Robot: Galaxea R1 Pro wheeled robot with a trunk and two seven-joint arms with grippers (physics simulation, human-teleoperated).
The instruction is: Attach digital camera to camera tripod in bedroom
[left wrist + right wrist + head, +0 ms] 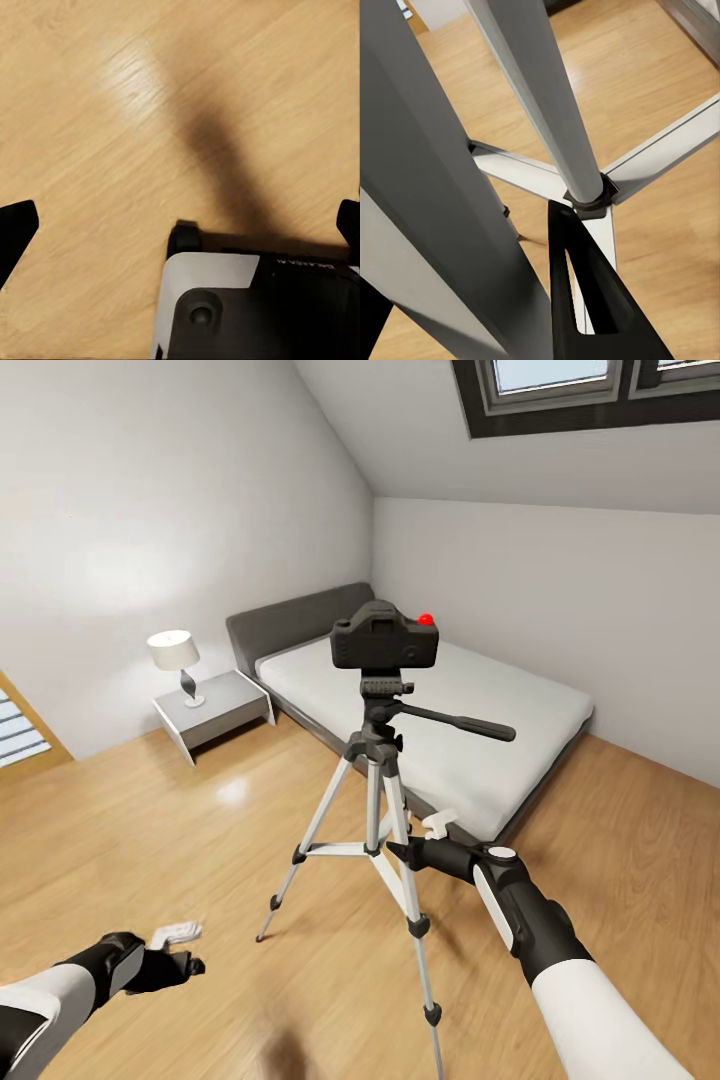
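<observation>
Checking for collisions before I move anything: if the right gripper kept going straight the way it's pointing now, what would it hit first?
Most likely the camera tripod. The right gripper points at its silver legs near the center brace, which loom close in the right wrist view, though exact depth is unclear.

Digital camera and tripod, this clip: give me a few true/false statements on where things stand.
1. The digital camera sits on top of the camera tripod. True.
2. The tripod lies toppled on the floor. False: it stands upright on three spread legs.
3. The right end effector is beside the tripod's legs, below the head. True.
4. The left end effector grips the camera. False: it hangs low over the wood floor, away from the tripod, holding nothing.
5. A lamp stands on the mattress. False: it stands on the nightstand beside the bed.
</observation>
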